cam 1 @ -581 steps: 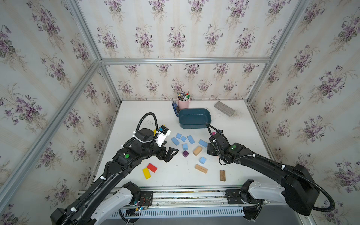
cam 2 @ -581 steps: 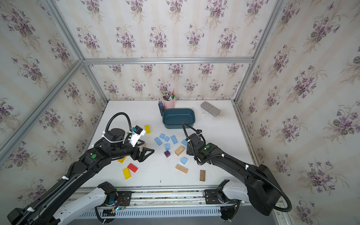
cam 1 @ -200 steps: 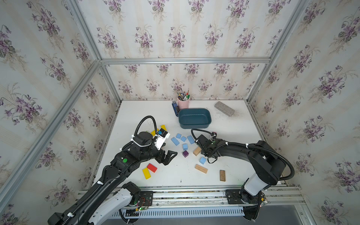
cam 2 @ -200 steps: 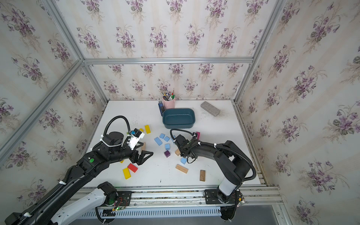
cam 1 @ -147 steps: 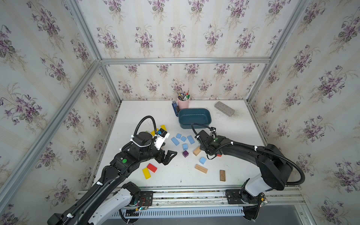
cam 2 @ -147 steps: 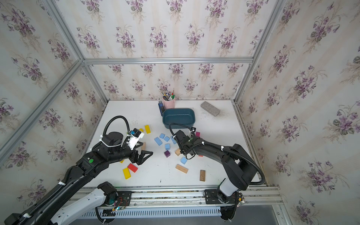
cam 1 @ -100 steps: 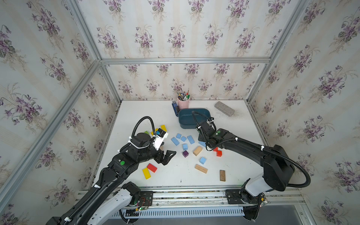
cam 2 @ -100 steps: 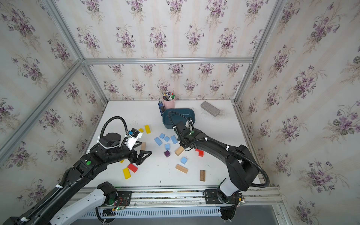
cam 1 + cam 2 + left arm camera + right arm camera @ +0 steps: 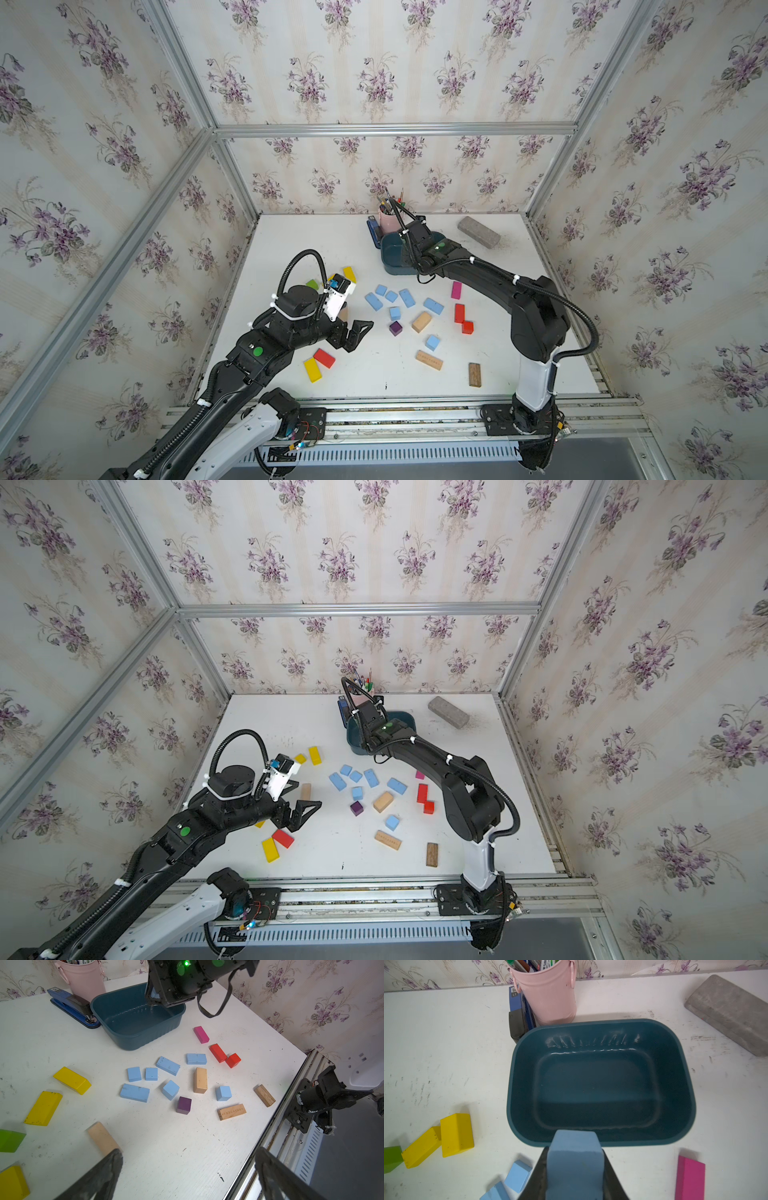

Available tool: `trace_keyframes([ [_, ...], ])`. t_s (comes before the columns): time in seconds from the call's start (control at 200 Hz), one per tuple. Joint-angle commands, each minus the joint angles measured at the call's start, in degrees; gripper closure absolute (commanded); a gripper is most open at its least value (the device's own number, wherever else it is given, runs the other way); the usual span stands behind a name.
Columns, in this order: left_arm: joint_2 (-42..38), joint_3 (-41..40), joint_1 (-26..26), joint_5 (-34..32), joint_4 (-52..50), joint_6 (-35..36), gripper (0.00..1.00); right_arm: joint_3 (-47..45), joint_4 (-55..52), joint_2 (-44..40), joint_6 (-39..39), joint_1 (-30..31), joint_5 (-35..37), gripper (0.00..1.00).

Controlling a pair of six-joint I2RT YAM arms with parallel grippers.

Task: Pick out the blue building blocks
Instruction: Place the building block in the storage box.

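My right gripper (image 9: 574, 1174) is closed on one blue block (image 9: 575, 1157) and holds it in the air over the dark teal tub (image 9: 612, 1026), which stands near the far edge of the table (image 9: 291, 241). My left gripper (image 9: 358, 337) is wide open with nothing in it, above the table, left of its middle. Seven more blue blocks (image 9: 168, 1066) lie in the middle of the table, between the tub and the front edge.
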Motion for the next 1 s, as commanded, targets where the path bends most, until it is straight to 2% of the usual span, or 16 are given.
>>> trace_keyframes([
  [0.0, -0.2, -0.1, 0.1, -0.5, 0.9, 0.9, 0.01, 4.4, -1.3, 4.3, -2.3, -0.8, -2.7, 0.93],
  [0.495, -0.2, -0.2, 0.1, -0.9, 0.8, 0.7, 0.01, 27.5, -8.4, 24.7, -3.4, -3.3, -8.2, 0.9],
  [0.635, -0.1, -0.2, 0.1, -0.9, 0.8, 0.8, 0.01, 31.5, -9.4, 28.0, -2.9, -3.5, -9.3, 0.89],
  [0.994, -0.2, -0.1, 0.1, -0.8, 0.7, 0.8, 0.01, 36.9, -10.6, 33.3, -1.1, -4.5, -12.5, 0.77],
])
